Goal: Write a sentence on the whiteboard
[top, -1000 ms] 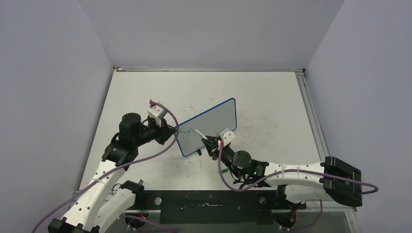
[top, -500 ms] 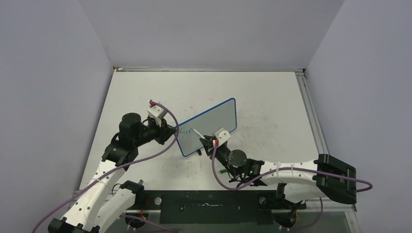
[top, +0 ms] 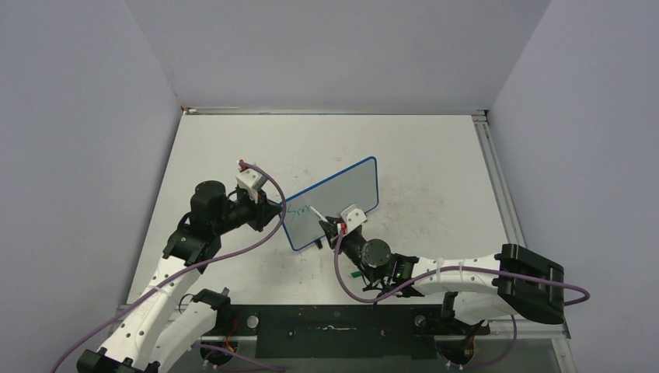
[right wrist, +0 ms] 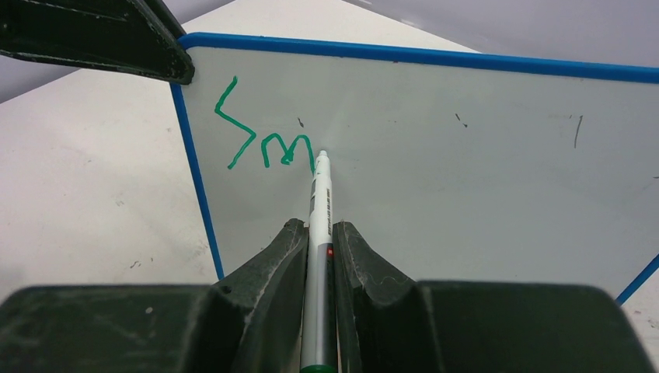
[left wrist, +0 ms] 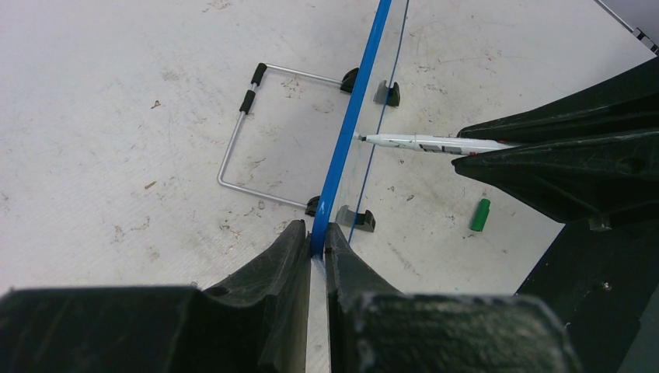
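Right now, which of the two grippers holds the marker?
The right gripper, clamping the marker against the whiteboard; the left gripper pinches the board's blue edge instead.

Glossy smooth whiteboard, scuffed matt tabletop, shiny metal wire stand

A: Where do they look from?
B: The top one sits high behind the arm bases, facing down over the table. The wrist ones ride close behind the left gripper and right gripper.
A: Overlap?
B: The whiteboard: left seems to look along its edge, right faces its front.
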